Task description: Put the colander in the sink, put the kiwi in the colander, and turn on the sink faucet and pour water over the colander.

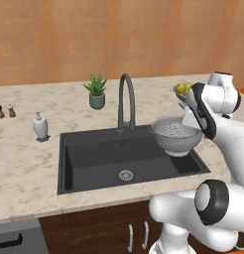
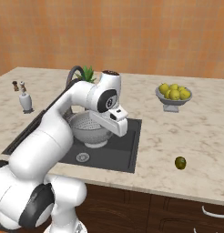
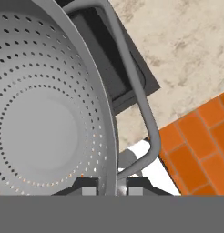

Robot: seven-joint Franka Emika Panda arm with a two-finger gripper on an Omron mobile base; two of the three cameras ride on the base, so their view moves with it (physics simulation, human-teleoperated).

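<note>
My gripper (image 3: 113, 187) is shut on the rim of the colander (image 3: 45, 113), one fingertip inside the bowl and one outside, beside its loop handle (image 3: 142, 100). The silver perforated colander (image 1: 176, 135) hangs over the right end of the black sink (image 1: 94, 161), just right of the dark gooseneck sink faucet (image 1: 125, 99). In the right base view the colander (image 2: 90, 129) sits partly behind my arm. The small olive kiwi (image 2: 180, 162) lies on the counter, well right of the sink (image 2: 127, 152) and near the front edge.
A grey footed bowl of yellow fruit (image 2: 174, 94) stands at the back right of the counter. A potted plant (image 1: 97, 92) is behind the faucet. A white soap pump (image 1: 40, 125) and two small shakers (image 1: 5, 111) are left of the sink.
</note>
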